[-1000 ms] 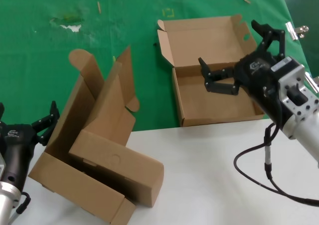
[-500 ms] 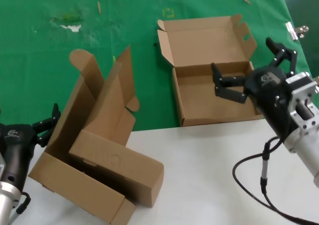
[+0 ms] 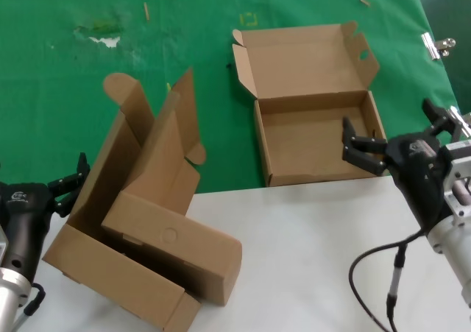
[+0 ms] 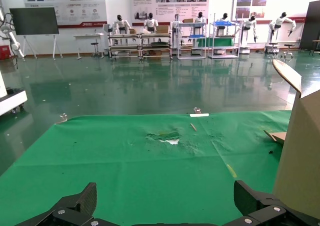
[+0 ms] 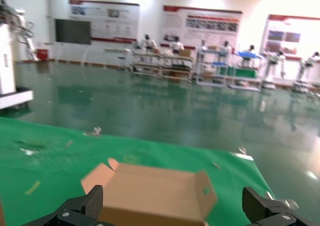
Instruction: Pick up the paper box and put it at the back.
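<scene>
Green cloth [image 3: 110,89] at the far side is already carrying the open paper box [image 3: 313,137], while the right gripper [image 3: 401,137], fingers wide and empty, is pulling back toward the near right, suggesting placement is done; left gripper [image 3: 66,185] is idling wide open near left.

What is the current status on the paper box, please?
Right tool open, empty, near the paper box's front right corner. Left tool open, parked beside the tall carton. Box open-lidded on the green cloth, not gripped.
</scene>
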Available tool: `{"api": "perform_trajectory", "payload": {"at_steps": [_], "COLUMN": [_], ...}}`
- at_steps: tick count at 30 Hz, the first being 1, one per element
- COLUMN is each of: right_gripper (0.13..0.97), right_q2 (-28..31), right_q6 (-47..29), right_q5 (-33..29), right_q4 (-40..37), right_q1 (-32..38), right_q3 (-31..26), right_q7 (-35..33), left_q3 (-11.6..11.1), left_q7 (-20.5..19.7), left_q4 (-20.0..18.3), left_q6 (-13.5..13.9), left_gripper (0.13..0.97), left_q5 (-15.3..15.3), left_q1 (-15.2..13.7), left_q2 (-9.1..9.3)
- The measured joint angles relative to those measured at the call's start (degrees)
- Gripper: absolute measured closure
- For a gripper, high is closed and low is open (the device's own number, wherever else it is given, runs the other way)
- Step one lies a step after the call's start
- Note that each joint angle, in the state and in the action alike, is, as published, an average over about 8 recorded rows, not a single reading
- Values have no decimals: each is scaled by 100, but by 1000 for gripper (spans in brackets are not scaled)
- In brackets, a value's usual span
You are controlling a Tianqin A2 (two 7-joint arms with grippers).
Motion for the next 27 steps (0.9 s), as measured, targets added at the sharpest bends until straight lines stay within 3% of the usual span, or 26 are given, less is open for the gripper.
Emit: {"api": "perform_trajectory", "payload": {"at_steps": [7,27], "right_gripper": [129,129], "right_q2": [15,16], "right_q6": [286,302], "right_q5": [402,425], "right_q4": [-136,-144], "right_q1": [-101,-107], "right_q3": [-42,-44], "right_q7": [-212,-223], "left_q3": [0,0], "left_q7": [0,0], "left_q4": [0,0], "left_q6": [0,0], "left_gripper": [132,132], "left_q5": [0,-1], "left_q1": [0,0], "left_q2": [0,0]}}
